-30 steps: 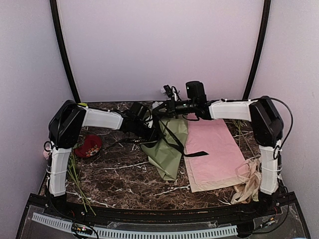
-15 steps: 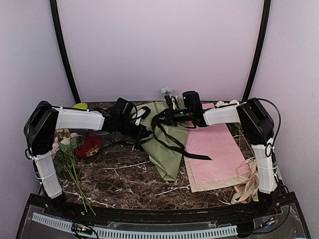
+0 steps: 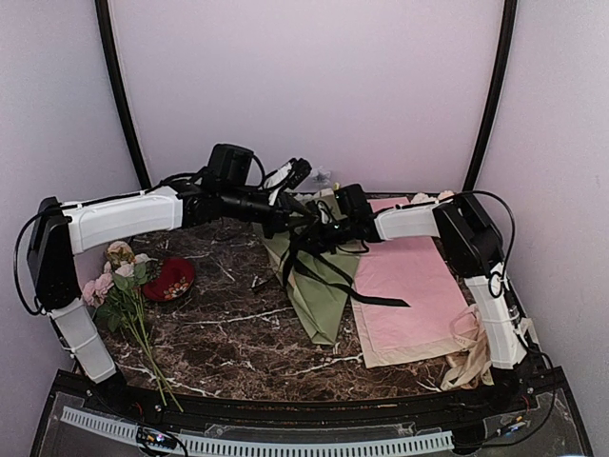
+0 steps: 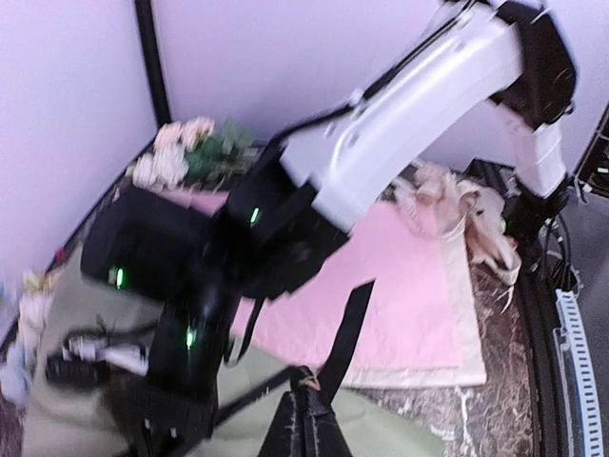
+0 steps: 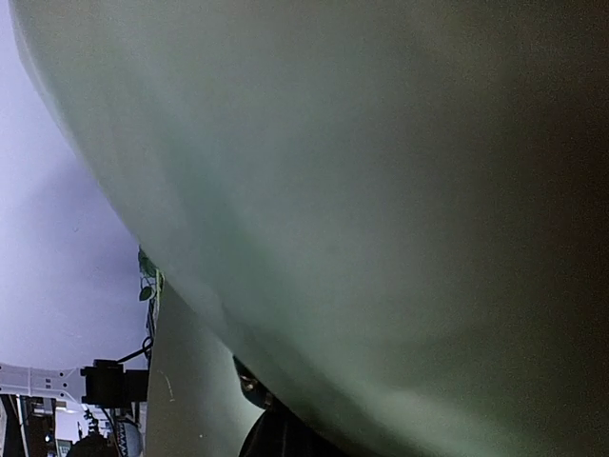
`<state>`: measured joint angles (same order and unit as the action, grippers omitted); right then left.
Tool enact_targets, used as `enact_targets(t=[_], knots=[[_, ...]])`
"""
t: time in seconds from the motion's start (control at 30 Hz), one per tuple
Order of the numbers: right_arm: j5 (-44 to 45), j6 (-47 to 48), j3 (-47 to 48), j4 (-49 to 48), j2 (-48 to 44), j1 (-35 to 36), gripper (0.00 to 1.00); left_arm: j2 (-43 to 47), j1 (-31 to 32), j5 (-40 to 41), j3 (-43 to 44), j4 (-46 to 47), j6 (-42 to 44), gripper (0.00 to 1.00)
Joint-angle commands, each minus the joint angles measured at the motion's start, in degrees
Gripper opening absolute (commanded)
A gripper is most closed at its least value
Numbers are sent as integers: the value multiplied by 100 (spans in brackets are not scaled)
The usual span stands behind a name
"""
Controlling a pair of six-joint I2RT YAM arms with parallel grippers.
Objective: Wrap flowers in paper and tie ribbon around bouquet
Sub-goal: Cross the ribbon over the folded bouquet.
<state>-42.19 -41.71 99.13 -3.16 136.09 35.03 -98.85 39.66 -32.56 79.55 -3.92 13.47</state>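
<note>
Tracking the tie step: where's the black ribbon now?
Top view, centre-rear: the ribbon drapes over the sage-green paper, its tail trailing right onto the pink sheet.

The left arm (image 3: pixel 124 214) and right arm (image 3: pixel 409 221) are built alike, with long boxy links in white shells. Rounded black housings (image 3: pixel 463 233) join the links at elbow and shoulder. Thin black cables (image 3: pixel 21 271) loop outside the joints and run along the white upright links. A black camera module (image 3: pixel 228 164) sits on the left wrist. From the left wrist camera, the right arm's black wrist section (image 4: pixel 152 257) shows small green indicator lights (image 4: pixel 254 216). The left pincer (image 4: pixel 306 405) is black and tapers to narrow tips.
</note>
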Motion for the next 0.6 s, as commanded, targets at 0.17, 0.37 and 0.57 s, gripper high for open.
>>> enact_targets(t=[0.17,0.37,0.57], knots=[[-172,193,-19,28,1,42,2,-364,263,-927,413,760,868,0],[-272,238,-52,97,-23,46,10,-640,266,916,-107,1539,480,0],[-167,95,-207,-4,-292,40,21,-1265,115,1445,-14,1060,-211,0]])
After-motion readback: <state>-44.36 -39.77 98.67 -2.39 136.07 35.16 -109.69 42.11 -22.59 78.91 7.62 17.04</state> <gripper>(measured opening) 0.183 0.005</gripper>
